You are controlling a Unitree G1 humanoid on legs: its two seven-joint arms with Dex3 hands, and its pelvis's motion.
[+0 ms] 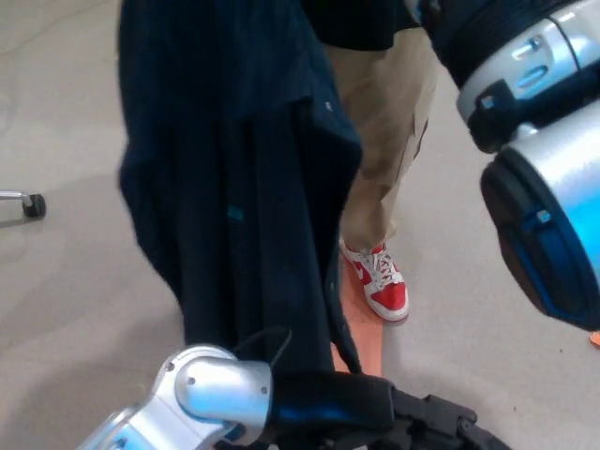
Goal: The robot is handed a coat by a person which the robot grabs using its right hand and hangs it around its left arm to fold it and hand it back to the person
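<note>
Nearest us, our silver and black left arm (281, 403) lies level across the bottom of the view. It ends in the black left hand (436, 427) at the frame edge, and we cannot tell whether that hand is apart or closed. The dark navy fabric coat (234, 187) hangs in a long fall from the top of the view down to that forearm. Its lower end meets the arm, though we cannot tell if it lies over it or only brushes it. Our bulky silver, black and blue right arm (539, 216) rises at the right towards the coat's top; the right hand is out of view, so we only judge that it carries the garment. To drape well, we should hold the left forearm level as a rail, lower the coat so roughly half falls on each side, and only then release above. Beyond stand the person's khaki trousers (389, 122) and red and white sneaker (380, 286) on the grey floor (75, 309); our swing should stay clear of them.
</note>
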